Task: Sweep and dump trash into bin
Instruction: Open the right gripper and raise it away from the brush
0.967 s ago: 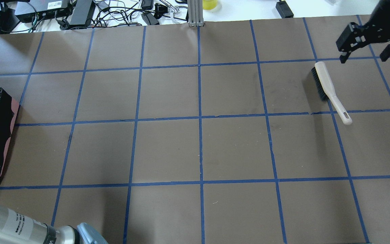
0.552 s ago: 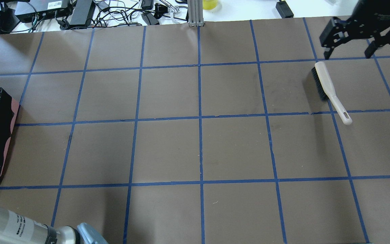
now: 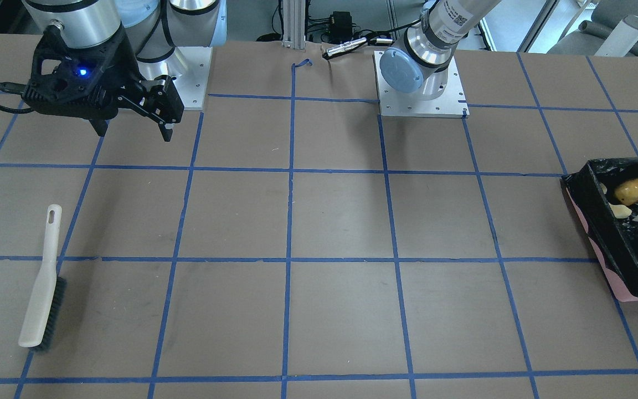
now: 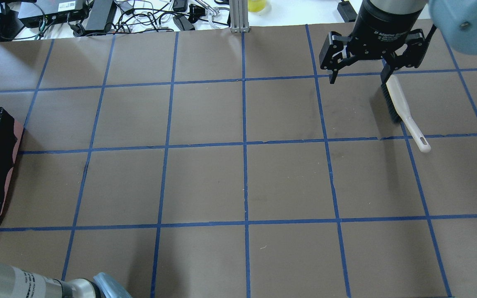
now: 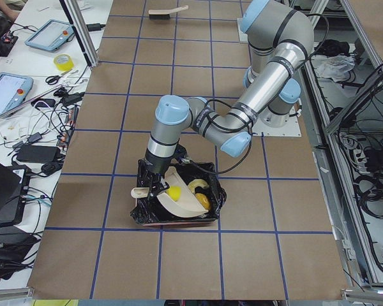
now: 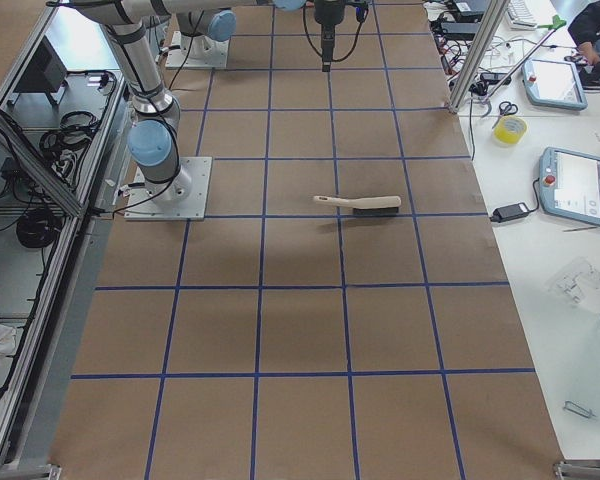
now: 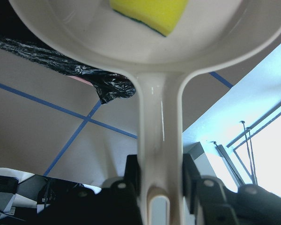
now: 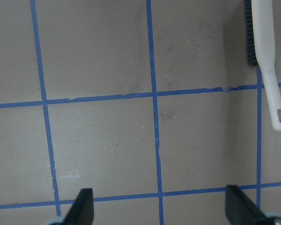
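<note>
Black-lined bin (image 3: 610, 244) at robot's left table (image 4: 205, 182) end holds golden potato (image 3: 631, 190) and cream crescent piece (image 3: 620, 210). Yellow sponge (image 7: 150, 14) lies in tilted beige dustpan (image 7: 159, 122) over bin. Handle clamped by left gripper (image 7: 160, 176). The right gripper (image 4: 358, 78) is spread wide, hanging above table near brush (image 4: 400, 103).

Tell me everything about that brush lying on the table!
The hand brush has a cream plastic back, dark bristles along one side and a slim handle ending in a hanging hole. It lies on the brown paper table, its handle crossing a blue tape line. Nothing holds it: the right end effector hangs open, apart from it.
</note>
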You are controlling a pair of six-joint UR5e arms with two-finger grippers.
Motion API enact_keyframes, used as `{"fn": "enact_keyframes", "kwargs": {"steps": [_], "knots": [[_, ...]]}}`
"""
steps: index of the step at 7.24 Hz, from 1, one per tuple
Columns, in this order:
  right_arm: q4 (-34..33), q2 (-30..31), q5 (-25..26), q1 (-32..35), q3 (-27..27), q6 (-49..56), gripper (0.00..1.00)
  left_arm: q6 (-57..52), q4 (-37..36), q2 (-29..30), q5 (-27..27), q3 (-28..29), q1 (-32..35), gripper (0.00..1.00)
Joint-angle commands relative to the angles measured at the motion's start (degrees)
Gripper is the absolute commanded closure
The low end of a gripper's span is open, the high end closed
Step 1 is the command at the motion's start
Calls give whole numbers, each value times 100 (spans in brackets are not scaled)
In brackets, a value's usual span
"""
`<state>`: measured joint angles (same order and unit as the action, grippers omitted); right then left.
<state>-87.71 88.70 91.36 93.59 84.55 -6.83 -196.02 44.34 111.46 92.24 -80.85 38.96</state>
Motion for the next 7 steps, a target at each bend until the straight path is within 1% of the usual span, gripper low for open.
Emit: {"fn": "enact_keyframes", "kwargs": {"steps": [1,2,3,4,5,6,7], "knots": [[-123,104,-48,-7,70,50,1,-59,-329,-150,-5,-97,7,100],[-141,104,-48,-7,70,189,1,-24,-564,-273,-5,-359,-2,100],[-297,87,-48,-16,79,234,1,-24,-1062,-483,4,-710,6,100],[-421,95,-39,-16,71,226,0,-6,-1189,-659,21,-1061,-20,100],[-405,104,-13,-25,70,252,0,3,-1547,-852,48,-1448,-28,100],[-413,104,-21,-25,70,244,0,11,-1951,-1028,22,-1939,-72,100],[-422,104,-22,-25,70,252,0,12,-2494,-1160,30,-2309,-81,100]]}}
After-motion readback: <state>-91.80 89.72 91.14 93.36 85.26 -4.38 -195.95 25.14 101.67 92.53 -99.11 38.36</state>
